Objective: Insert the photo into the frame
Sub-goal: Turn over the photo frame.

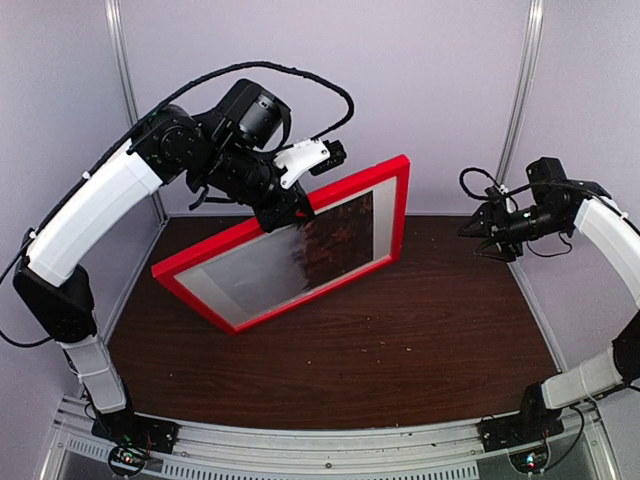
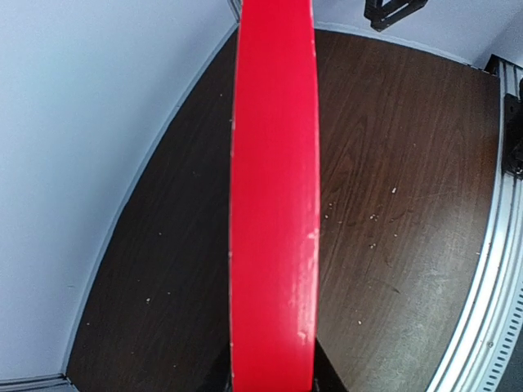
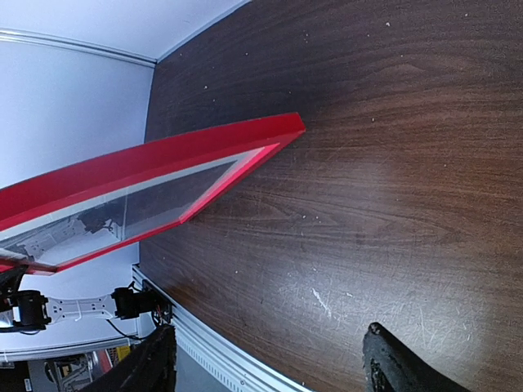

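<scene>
The red frame (image 1: 398, 215) hangs tilted in the air above the dark wood table (image 1: 400, 340), its front facing the arms. The photo (image 1: 300, 255) shows inside it, dark red-orange on the right and misty grey-white on the left. My left gripper (image 1: 283, 215) is shut on the frame's upper edge. In the left wrist view the frame's red edge (image 2: 274, 204) runs straight up from between the jaws. My right gripper (image 1: 482, 238) is open and empty, held in the air right of the frame. The right wrist view shows the frame (image 3: 163, 159) far from its fingers (image 3: 392, 367).
Grey booth walls close off the back and both sides of the table. An aluminium rail (image 1: 330, 445) with the arm bases runs along the near edge. Bare wood lies in front of and right of the frame (image 3: 368, 204).
</scene>
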You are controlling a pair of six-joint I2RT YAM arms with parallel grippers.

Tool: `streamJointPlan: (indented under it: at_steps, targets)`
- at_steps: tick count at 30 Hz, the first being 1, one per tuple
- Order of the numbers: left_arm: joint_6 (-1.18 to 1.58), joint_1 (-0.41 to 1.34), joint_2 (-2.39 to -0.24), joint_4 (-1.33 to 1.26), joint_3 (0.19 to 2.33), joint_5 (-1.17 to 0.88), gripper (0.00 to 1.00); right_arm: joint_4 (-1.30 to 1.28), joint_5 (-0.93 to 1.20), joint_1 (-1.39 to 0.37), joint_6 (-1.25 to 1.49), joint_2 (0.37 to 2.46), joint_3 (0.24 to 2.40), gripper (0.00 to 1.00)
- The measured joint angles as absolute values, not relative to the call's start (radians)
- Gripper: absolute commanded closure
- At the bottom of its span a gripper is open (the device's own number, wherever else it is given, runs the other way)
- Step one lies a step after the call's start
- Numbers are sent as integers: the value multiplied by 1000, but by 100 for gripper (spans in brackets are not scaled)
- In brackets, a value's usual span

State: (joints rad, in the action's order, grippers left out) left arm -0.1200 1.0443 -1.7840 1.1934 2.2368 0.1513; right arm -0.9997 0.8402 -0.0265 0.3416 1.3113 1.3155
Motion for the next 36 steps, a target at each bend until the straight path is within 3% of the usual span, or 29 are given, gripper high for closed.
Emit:
streamJointPlan:
  at_steps: [14, 36]
  targets:
    - [-54, 849, -1845, 1398, 2284, -251, 100, -930, 861, -67, 301, 1247, 1276, 15]
    - [-155, 797, -2027, 1417, 2379, -628, 100, -752, 871, -347, 73, 1297, 1341, 9]
